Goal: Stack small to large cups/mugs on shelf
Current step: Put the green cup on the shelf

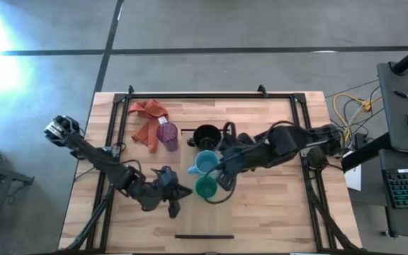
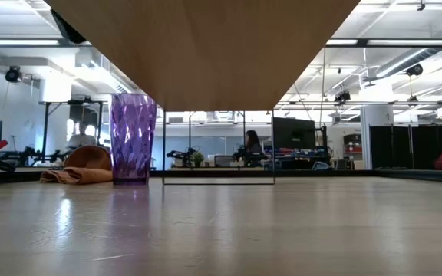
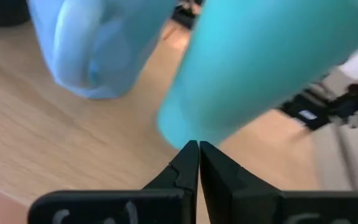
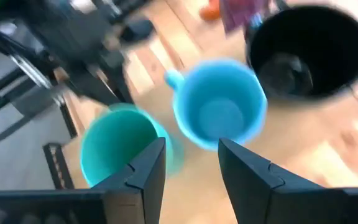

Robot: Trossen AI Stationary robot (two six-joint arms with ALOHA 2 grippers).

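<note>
On the pale shelf (image 1: 202, 218), whose underside shows in the low view (image 2: 206, 54), stand a black mug (image 1: 206, 134), a light blue mug (image 1: 205, 163) and a green cup (image 1: 205, 188), in a row. The translucent purple cup (image 1: 167, 134) stands upright on the tabletop left of the shelf and also shows in the low view (image 2: 133, 138). My left gripper (image 1: 187, 192) is shut, its tips at the green cup's left side (image 3: 229, 74). My right gripper (image 4: 191, 149) is open above the green cup (image 4: 114, 149) and the blue mug (image 4: 219, 112), holding nothing. My left gripper's shut fingertips (image 3: 197, 149) point slanting down from the table's left at the green cup's lower side wall (image 3: 185, 127). I cannot tell whether they touch it. The cup stands upright on the shelf.
An orange cloth (image 1: 147, 119) lies on the table at the far left, beside the purple cup. The shelf's near half is bare down to its dark end strip (image 1: 204, 236). A dark frame (image 1: 119, 120) runs around the table.
</note>
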